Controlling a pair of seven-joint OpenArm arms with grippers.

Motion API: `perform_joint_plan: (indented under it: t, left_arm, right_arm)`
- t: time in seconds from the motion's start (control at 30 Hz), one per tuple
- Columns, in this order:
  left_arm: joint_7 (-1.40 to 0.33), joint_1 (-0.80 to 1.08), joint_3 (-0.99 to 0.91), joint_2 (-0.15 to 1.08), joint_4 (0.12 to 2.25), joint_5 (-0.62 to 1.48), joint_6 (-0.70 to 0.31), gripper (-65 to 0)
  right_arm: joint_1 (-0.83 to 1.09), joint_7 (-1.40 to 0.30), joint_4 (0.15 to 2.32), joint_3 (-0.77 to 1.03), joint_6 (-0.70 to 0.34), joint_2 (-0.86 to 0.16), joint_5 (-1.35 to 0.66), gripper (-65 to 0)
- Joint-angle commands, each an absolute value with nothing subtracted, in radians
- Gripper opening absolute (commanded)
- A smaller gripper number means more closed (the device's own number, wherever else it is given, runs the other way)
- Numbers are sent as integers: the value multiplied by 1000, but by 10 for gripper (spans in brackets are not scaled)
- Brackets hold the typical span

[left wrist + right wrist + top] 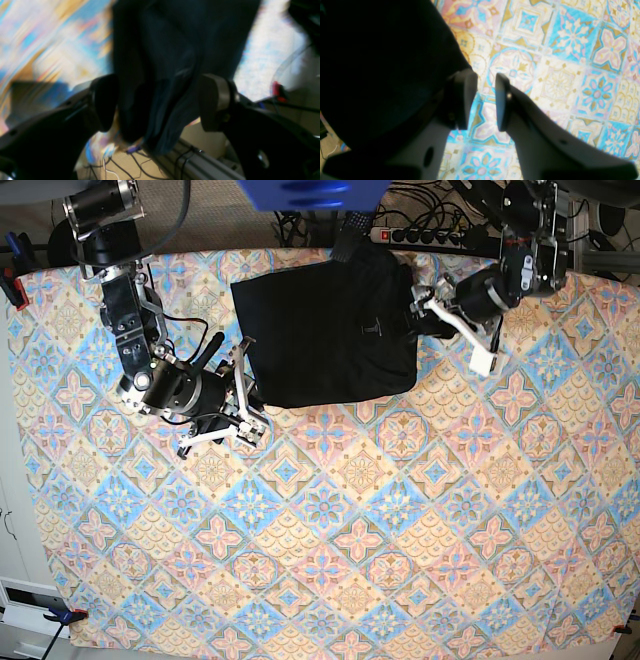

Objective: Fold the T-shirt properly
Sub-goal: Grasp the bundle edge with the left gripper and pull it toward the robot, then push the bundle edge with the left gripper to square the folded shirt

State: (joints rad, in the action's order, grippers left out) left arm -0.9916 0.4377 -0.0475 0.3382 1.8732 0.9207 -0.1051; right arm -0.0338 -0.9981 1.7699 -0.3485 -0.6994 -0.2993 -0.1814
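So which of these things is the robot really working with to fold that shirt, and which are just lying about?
Part of the job:
- black T-shirt, lying on the table
- left gripper, jaws wide with shirt cloth between them
- right gripper, beside the shirt's edge, nothing between its jaws

Just lying about:
- patterned tablecloth
- power strip and cables behind the table
- red clamp at the table's edge

Patterned tablecloth (330,540) covers table; black T-shirt (320,330) on it.

a lab: power strip (425,236), loose cables (420,195), clamped tablecloth (330,560)
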Motion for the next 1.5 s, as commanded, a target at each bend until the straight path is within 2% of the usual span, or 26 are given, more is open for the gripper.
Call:
perform_joint_plan:
  t: [0.0, 0.13, 0.37, 0.47, 0.57, 0.6, 0.7, 0.73, 1.1, 1.27, 1.47]
  left_arm:
    - [-1007, 412, -51, 346, 1867, 928, -105, -162]
    - [-1072, 306, -51, 295, 1771, 928, -107, -162]
    - [-1073, 183, 7, 252, 1626, 921, -108, -163]
    - [-1066, 136, 79, 252, 1561, 921, -108, -204]
    - [-1029, 108, 139, 252, 1512, 926, -108, -320]
    - [-1020, 104, 154, 252, 1506, 926, -108, -378]
    - [-1012, 104, 168, 252, 1506, 929, -110, -619]
    - [-1012, 105, 166, 252, 1517, 929, -110, -650]
    - [-1012, 177, 130, 269, 1693, 924, -108, -650]
    - [-1010, 168, 93, 274, 1646, 920, -108, -650]
    - [-1015, 44, 131, 274, 1508, 872, -110, -650]
  right_arm:
    - [-51, -984, 1790, -344, -698, -305, -186, -493]
    - [-51, -984, 1790, -346, -698, -305, -186, -493]
    - [-51, -984, 1790, -343, -698, -305, -186, -493]
    - [-51, -984, 1790, -343, -698, -305, -186, -493]
    - [-51, -984, 1790, -343, -698, -303, -186, -493]
    - [-51, -984, 1790, -343, -698, -303, -186, -493]
    - [-51, -984, 1790, -343, -698, -303, -186, -493]
    - [-51, -984, 1790, -343, -698, -303, -186, -493]
    - [-53, -984, 1788, -341, -698, -303, -186, -493]
    - [-54, -984, 1788, -341, -698, -303, -186, -493]
    - [-56, -984, 1785, -346, -698, -303, -186, -493]
